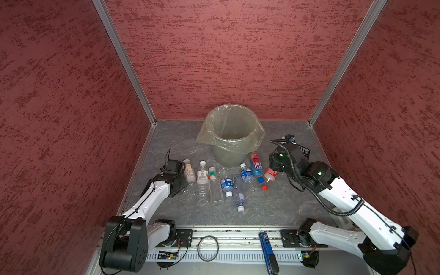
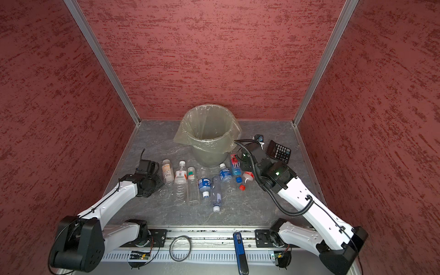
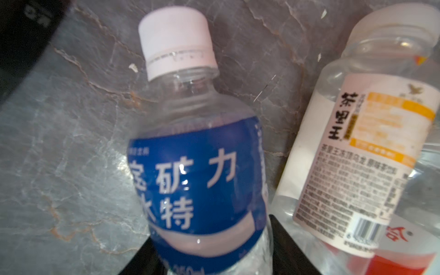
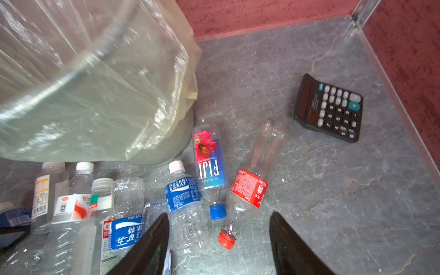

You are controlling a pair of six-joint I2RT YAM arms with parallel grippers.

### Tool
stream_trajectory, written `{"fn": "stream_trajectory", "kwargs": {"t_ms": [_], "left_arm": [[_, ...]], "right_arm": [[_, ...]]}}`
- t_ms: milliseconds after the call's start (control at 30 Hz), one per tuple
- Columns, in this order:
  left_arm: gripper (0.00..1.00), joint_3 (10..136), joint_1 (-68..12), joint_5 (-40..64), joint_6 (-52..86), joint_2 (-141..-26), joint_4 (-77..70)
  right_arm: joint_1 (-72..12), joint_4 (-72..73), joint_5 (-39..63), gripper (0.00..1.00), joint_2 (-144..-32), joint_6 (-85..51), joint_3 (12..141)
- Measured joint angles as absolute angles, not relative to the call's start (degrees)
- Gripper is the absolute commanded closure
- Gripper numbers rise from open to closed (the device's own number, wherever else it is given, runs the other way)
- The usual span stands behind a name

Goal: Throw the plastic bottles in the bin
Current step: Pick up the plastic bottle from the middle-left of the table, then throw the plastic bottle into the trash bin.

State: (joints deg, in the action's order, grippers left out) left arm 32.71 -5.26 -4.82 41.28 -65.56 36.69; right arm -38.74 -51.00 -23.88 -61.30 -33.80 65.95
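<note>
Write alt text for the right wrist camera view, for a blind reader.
The right arm's two black fingers, apart and empty, hover over a grey table strewn with lying plastic bottles; a red-labelled bottle shows in the gap between them. The bag-lined bin stands close by the bottles, and a black calculator lies apart near the red wall.

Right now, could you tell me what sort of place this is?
Probably a robot test cell: panels enclose the tabletop, two arms share a rail, bottles lie beside a bin.

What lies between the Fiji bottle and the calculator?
A clear bottle with red label and red cap, lying beside the Fiji bottle; the rest up to the calculator is bare. Shown in the right wrist view.
</note>
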Motion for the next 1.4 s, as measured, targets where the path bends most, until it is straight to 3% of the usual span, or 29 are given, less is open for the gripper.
{"fn": "stream_trajectory", "kwargs": {"t_ms": [333,700,900,1100,1167,1300,1400], "left_arm": [[0.6,31.7,-6.09,-3.97,40.62,-53.6,40.56],[0.65,40.25,-17.91,-8.88,36.58,-40.03,43.38],[0.65,49.36,-23.4,-7.38,30.68,-42.11,41.08],[0.63,67.07,-25.32,-3.6,25.61,-54.81,38.11],[0.58,73.25,-25.47,-2.0,24.4,-60.42,36.99],[0.37,93.6,-25.47,2.85,22.61,-78.48,36.62],[0.11,111.83,-25.58,4.25,21.39,-94.02,37.39]], "right_arm": [[-36.14,-47.51,-18.65,0.33,-58.83,-37.19,55.72],[-34.15,-45.19,-15.59,0.3,-56.95,-41.1,49.19],[-33.98,-45.25,-16.21,0.29,-54.37,-41.21,49.19],[-33.93,-45.3,-16.95,0.29,-53.74,-41.21,49.19],[-33.91,-45.28,-16.95,0.29,-53.74,-41.19,49.19],[-33.89,-45.21,-16.95,0.29,-54.02,-41.19,49.19],[-33.89,-45.3,-16.95,0.29,-54.26,-41.19,49.21]]}}
